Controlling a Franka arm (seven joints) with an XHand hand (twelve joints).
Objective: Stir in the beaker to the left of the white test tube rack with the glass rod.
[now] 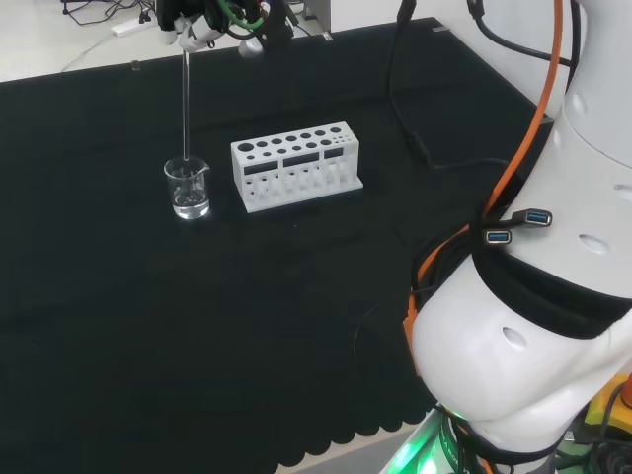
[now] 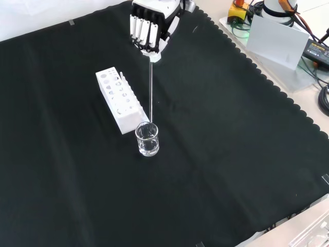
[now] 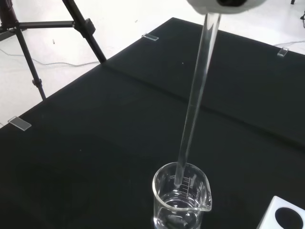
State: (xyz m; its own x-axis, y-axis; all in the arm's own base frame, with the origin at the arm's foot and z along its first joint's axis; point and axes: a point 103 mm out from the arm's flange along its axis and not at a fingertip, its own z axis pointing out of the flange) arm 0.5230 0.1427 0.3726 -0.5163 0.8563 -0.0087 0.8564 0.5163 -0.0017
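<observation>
The robot hand (image 2: 149, 31) is curled around the top of the glass rod (image 2: 150, 92) and holds it almost upright above the surface (image 2: 231, 154). The lower end of the rod is just above the beaker's mouth, about at rim height, not yet down inside. The beaker seems to hold a little clear liquid. In the head view the beaker stands just to the left of the white test tube rack (image 1: 296, 166), not touching it.
</observation>
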